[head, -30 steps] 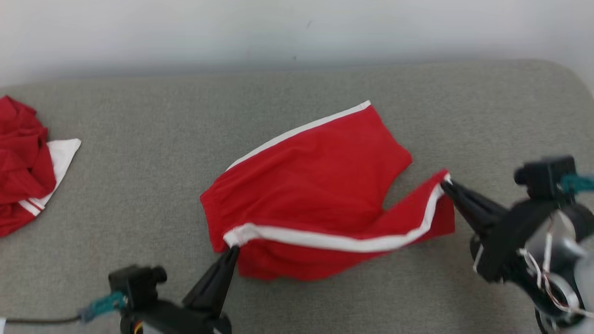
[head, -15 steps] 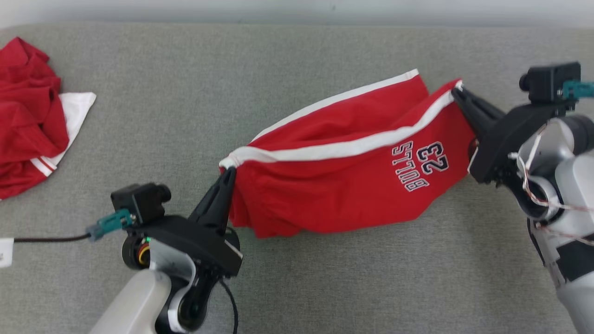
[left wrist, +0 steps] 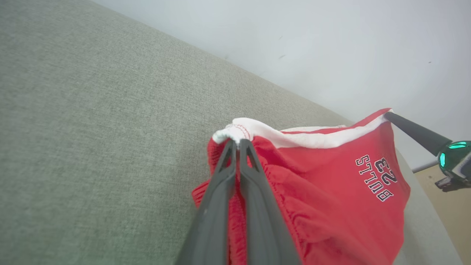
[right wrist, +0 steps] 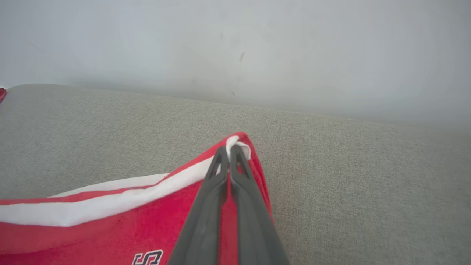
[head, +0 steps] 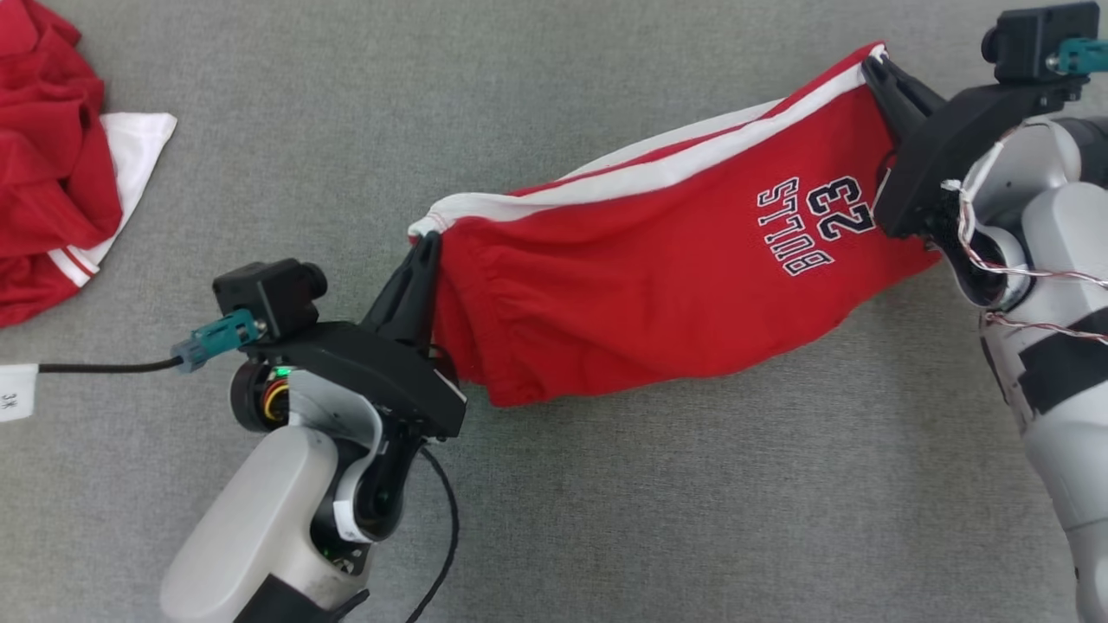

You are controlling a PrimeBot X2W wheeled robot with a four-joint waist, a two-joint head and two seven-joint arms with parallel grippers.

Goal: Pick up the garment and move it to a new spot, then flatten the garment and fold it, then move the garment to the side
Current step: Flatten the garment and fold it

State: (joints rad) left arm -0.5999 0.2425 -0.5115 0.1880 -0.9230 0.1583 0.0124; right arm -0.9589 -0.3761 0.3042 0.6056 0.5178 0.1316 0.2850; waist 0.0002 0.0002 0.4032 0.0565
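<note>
Grey fabric surface (head: 606, 519), pale wall (right wrist: 235, 36), red shorts (head: 649, 285)

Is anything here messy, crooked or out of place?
Nothing is damaged or spilled. The red shorts hang slanted between the left gripper and the right gripper, bunched at the left end, so the print sits askew. A second red garment lies crumpled at the far left of the grey surface.

On my far left a crumpled red heap of cloth (head: 48, 173) with a white panel (head: 132, 149) lies on the grey woven counter (head: 623, 519). Beyond the counter's far edge I see a plain pale wall (left wrist: 331, 44).
</note>
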